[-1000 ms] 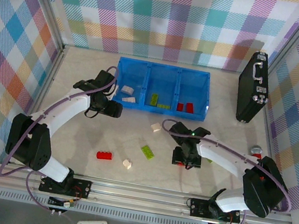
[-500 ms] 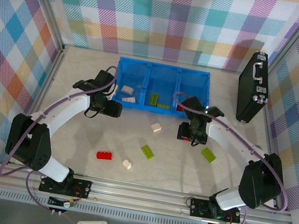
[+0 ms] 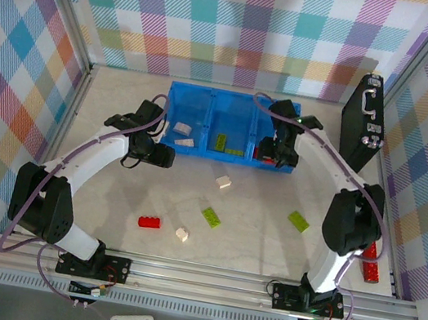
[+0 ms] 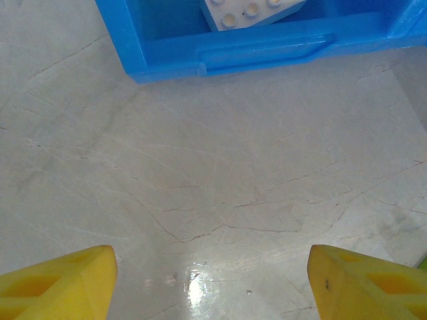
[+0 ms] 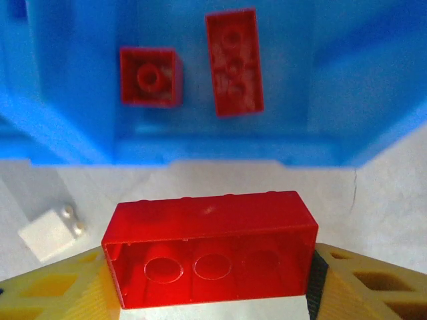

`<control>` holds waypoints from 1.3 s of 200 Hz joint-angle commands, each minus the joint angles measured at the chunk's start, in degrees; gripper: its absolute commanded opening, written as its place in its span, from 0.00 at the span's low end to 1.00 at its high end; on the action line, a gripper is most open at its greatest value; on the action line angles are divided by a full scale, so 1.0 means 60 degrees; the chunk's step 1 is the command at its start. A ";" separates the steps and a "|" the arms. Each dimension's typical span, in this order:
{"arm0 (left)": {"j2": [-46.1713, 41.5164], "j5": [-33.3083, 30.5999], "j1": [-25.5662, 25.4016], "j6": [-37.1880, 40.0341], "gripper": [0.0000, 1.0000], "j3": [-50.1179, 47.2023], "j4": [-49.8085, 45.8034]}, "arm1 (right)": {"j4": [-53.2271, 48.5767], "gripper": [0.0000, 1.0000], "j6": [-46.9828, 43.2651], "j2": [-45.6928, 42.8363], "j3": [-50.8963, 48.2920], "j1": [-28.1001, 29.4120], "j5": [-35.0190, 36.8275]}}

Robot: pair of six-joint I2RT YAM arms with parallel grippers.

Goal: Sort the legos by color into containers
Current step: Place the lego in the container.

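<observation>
The blue tray [image 3: 173, 116] stands at the back, with cream bricks [image 3: 180, 128] in its left compartment, green bricks [image 3: 221, 140] in the middle one and red bricks [image 5: 233, 61] in the right one. My right gripper [image 3: 275, 152] hangs over the front wall of the right compartment [image 5: 200, 152], shut on a red brick [image 5: 210, 250] held hollow side toward the camera. My left gripper [image 4: 213, 287] is open above bare table just in front of the tray's left corner [image 4: 227, 50]. Loose on the table lie a cream brick [image 3: 223, 182], two green bricks [image 3: 210, 217] [image 3: 299, 220], a red brick [image 3: 151, 222] and another cream brick [image 3: 182, 235].
A black case [image 3: 363, 124] stands upright at the back right, close to the right arm. A long red item [image 3: 370, 264] lies by the right wall. Checked walls close in the table on three sides.
My right arm has swung from the front middle of the table back to the tray's right compartment, carrying the red brick. A green brick it covered now shows. The left arm has not moved.
</observation>
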 commanded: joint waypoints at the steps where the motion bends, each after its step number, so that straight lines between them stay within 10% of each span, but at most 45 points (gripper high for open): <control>1: -0.0037 0.0077 0.0125 0.0195 0.75 0.0060 -0.0146 | -0.0175 0.66 -0.0529 0.0690 0.0910 -0.0264 -0.0228; 137: 0.0401 0.0004 0.0138 0.0229 0.75 0.0137 -0.0179 | -0.1002 0.66 -0.1166 0.5354 0.5928 -0.0996 -0.1284; 260: 0.0458 0.0020 0.0140 0.0193 0.75 0.0159 -0.0168 | -0.1113 0.70 -0.1177 0.5438 0.6194 -0.1030 -0.1297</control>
